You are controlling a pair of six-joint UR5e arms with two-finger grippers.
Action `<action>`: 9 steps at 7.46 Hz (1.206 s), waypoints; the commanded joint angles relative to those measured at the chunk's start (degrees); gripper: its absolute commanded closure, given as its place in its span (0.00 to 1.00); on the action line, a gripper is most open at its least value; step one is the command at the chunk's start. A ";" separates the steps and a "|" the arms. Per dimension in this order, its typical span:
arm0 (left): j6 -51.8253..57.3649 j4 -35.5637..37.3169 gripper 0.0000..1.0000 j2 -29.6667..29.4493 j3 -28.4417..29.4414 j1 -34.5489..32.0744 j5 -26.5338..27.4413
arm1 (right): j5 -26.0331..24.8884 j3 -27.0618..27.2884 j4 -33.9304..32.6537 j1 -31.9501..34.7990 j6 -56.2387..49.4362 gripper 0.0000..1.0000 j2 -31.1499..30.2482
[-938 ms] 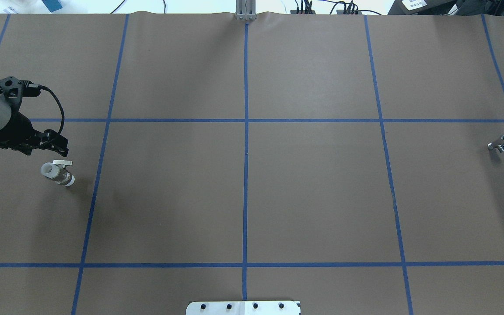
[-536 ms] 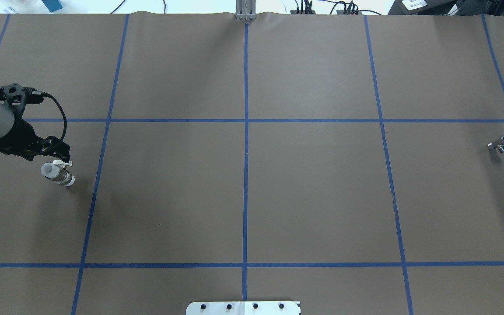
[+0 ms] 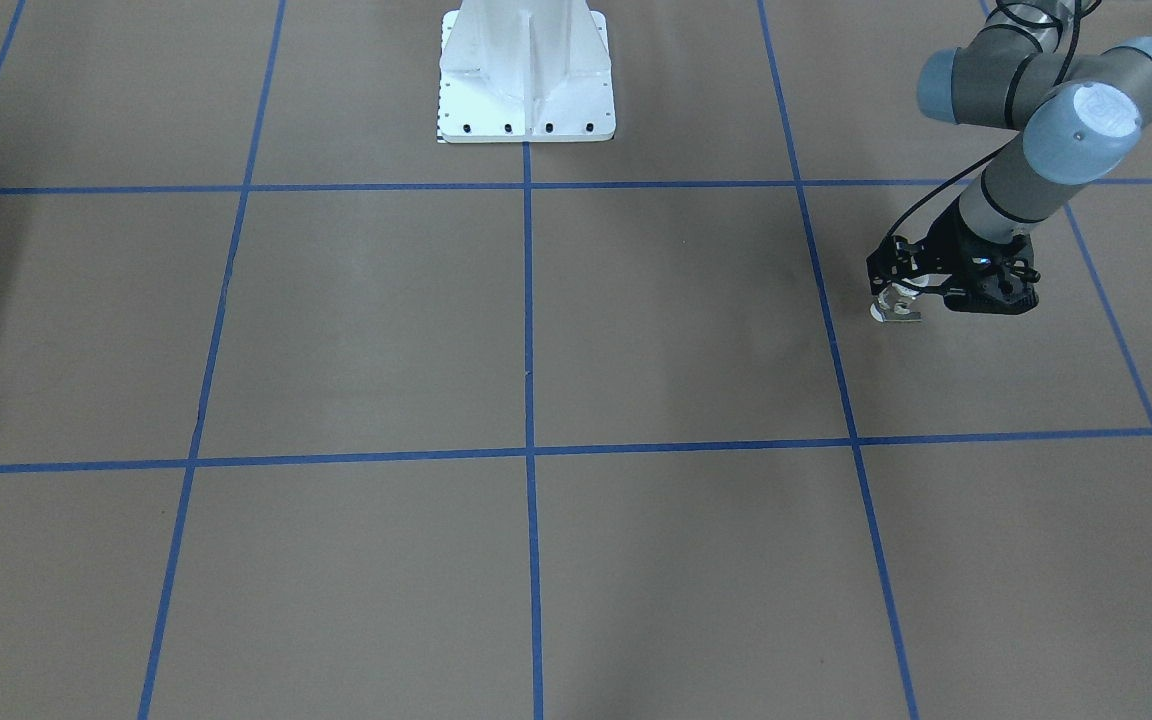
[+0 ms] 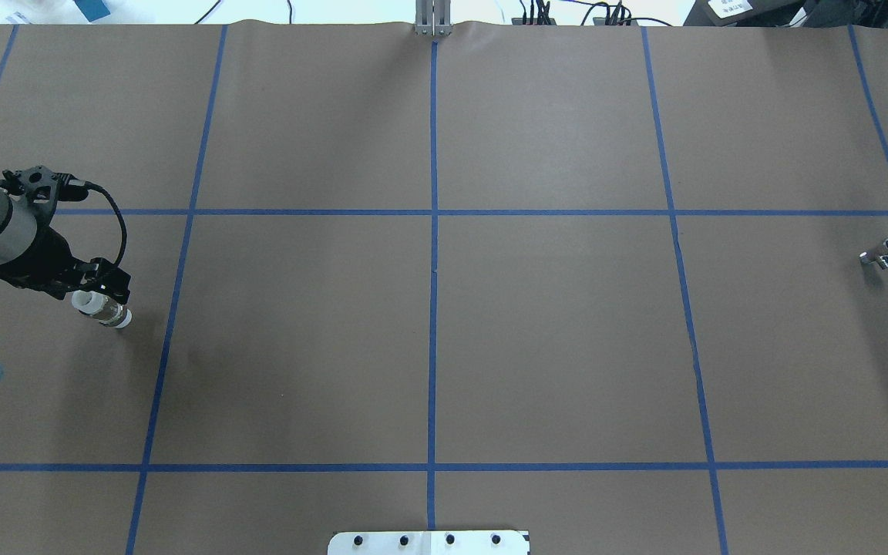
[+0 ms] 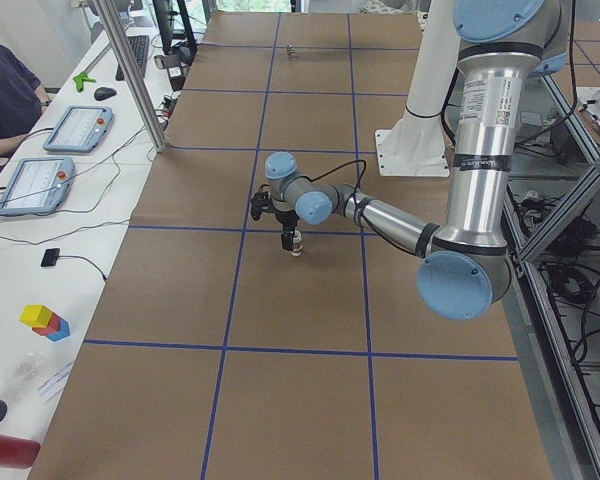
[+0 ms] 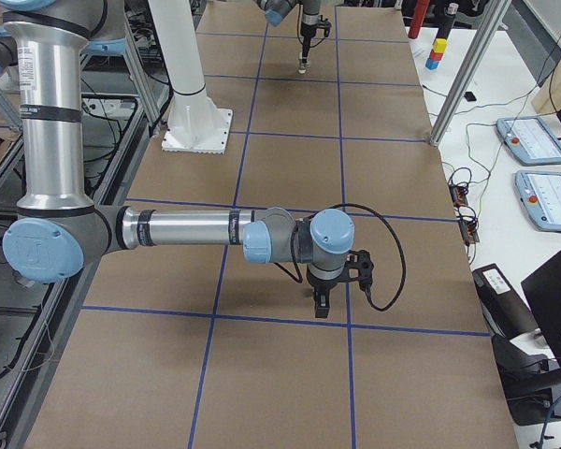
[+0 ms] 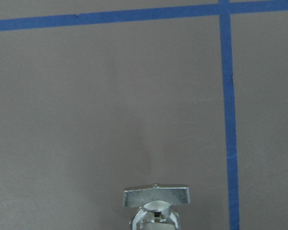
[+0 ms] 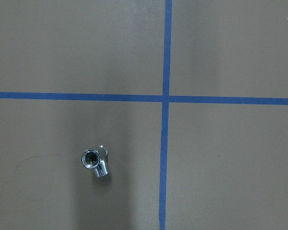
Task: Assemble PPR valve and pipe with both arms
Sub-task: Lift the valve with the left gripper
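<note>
brown paper covers the bench (image 4: 552, 347), ruled into squares by blue tape (image 4: 433, 347). the ppr valve (image 4: 102, 309) sits near the bench's left end, a small white-ended piece with a flat silvery tab (image 7: 156, 196); i cannot tell whether it stands or lies. the left gripper (image 4: 102, 287) hangs right over it, pointing down and hiding the tab in the overhead view. its jaws look released, spread either side of the valve and not pinching it. in the left wrist view the tab shows at the bottom edge, just left of a tape line.

the pipe (image 4: 879, 253), a short chrome piece with a dark round mouth and a threaded end, lies alone at the bench's far right end, near a crossing of 2 tape lines. the right gripper (image 6: 322, 301) hangs above that end, pointing down. it shows only in the side view, so i cannot tell how its jaws stand. the white bolted pedestal (image 3: 526, 90) stands at the robot's edge of the bench.
</note>
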 commanded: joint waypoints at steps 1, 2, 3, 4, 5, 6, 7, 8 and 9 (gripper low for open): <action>0.15 0.03 0.09 0.41 -0.01 0.06 -0.01 | -0.09 -0.13 -0.07 0.00 0.00 0.00 0.28; 0.15 0.12 0.09 0.41 -0.01 0.32 -0.01 | -0.10 -0.13 -0.07 0.00 0.00 0.00 0.28; 0.06 0.21 0.12 0.41 0.07 0.59 -0.01 | -0.10 -0.22 -0.07 0.00 0.00 0.00 0.28; -0.12 0.30 0.20 0.41 -0.01 0.68 -0.18 | -0.10 -0.22 -0.16 0.00 0.00 0.00 0.28; -0.20 0.38 0.35 0.41 -0.01 0.68 -0.19 | -0.10 -0.22 -0.16 0.00 0.00 0.00 0.28; -0.20 0.47 0.50 0.41 -0.01 0.68 -0.19 | -0.10 -0.22 -0.16 0.00 0.00 0.00 0.28; -0.20 0.47 0.72 0.93 -0.19 0.68 -0.19 | -0.10 -0.31 -0.16 0.00 0.00 0.00 0.28; -0.47 0.47 1.00 1.98 -1.67 0.68 -0.10 | -0.10 -0.31 -0.16 0.00 0.00 0.00 0.28; -0.64 1.08 1.00 3.39 -5.16 0.42 -0.27 | -0.10 -0.22 -0.16 0.00 0.00 0.00 0.28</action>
